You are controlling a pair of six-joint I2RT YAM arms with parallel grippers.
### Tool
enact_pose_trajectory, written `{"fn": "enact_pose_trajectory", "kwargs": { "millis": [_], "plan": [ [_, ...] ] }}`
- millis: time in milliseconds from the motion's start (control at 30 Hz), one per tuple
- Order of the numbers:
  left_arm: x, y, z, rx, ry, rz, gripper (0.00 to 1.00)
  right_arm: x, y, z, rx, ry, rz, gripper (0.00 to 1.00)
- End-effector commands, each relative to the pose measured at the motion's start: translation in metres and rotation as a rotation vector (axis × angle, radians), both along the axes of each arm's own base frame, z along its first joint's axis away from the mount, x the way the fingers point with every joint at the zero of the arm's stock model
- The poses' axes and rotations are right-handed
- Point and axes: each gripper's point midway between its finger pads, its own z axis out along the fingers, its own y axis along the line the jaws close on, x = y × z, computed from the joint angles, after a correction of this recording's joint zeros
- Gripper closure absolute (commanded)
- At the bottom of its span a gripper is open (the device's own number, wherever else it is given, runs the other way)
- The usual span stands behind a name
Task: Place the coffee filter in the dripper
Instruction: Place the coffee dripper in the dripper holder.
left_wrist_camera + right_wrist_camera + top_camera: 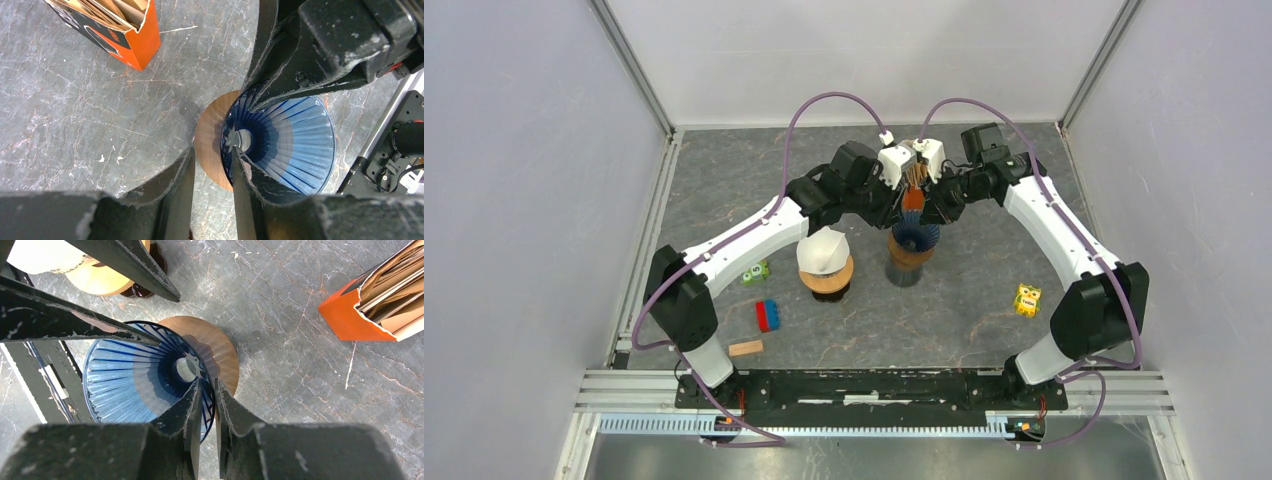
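Both arms reach in to the middle of the table (984, 300) and meet over the blue dripper (914, 238), which stands upright on a round wooden collar (220, 345) over a dark vessel. The right gripper (207, 385) has its fingers drawn close together on the dripper's rim, one finger inside the cone and one outside, with only a thin slit between them where the rim passes. The left gripper (212, 150) straddles the opposite side of the rim with its fingers apart. One finger lies against the inner wall and the other hangs over the table outside, and a strip of the collar shows in the gap. From both wrist views the ribbed blue wall and the round hole at the bottom of the dripper are in plain sight. The coffee filters (395, 285) are brown paper and stand packed together in an orange box (142, 35), open at the top, on the table just behind the dripper and apart from it. To the left of the dripper a white cone (823, 250) sits on a second wooden ring. Nearer the arm bases lie a green block (757, 271), a blue and red block (768, 315) and a wooden block (745, 347) on the left, and a yellow toy (1027, 299) on the right.
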Motion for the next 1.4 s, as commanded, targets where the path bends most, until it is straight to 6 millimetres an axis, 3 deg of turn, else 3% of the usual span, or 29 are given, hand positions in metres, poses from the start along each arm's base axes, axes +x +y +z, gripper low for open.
{"fn": "enact_pose_trajectory", "kwargs": {
  "millis": [0, 333, 467, 667, 933, 1367],
  "plan": [
    [-0.015, 0.006, -0.025, 0.045, 0.1, -0.003, 0.6, 0.018, 0.008, 0.03, 0.047, -0.106, 0.013, 0.8],
    [-0.019, 0.003, -0.033, 0.036, 0.14, -0.006, 0.85, 0.021, 0.009, 0.037, 0.052, -0.12, 0.01, 0.8],
    [-0.018, 0.004, -0.033, 0.031, 0.138, 0.007, 0.97, 0.021, 0.009, 0.04, 0.056, -0.13, 0.009, 0.72],
    [-0.017, 0.007, -0.033, 0.038, 0.138, 0.031, 0.98, 0.026, 0.002, 0.049, 0.066, -0.165, -0.031, 0.54],
    [-0.015, 0.011, -0.031, 0.045, 0.137, 0.06, 0.98, 0.024, -0.014, 0.056, 0.115, -0.175, -0.078, 0.47],
    [-0.01, 0.013, -0.031, 0.04, 0.135, 0.107, 0.98, -0.015, -0.017, 0.021, 0.138, -0.086, -0.045, 0.45]
  ]
}}
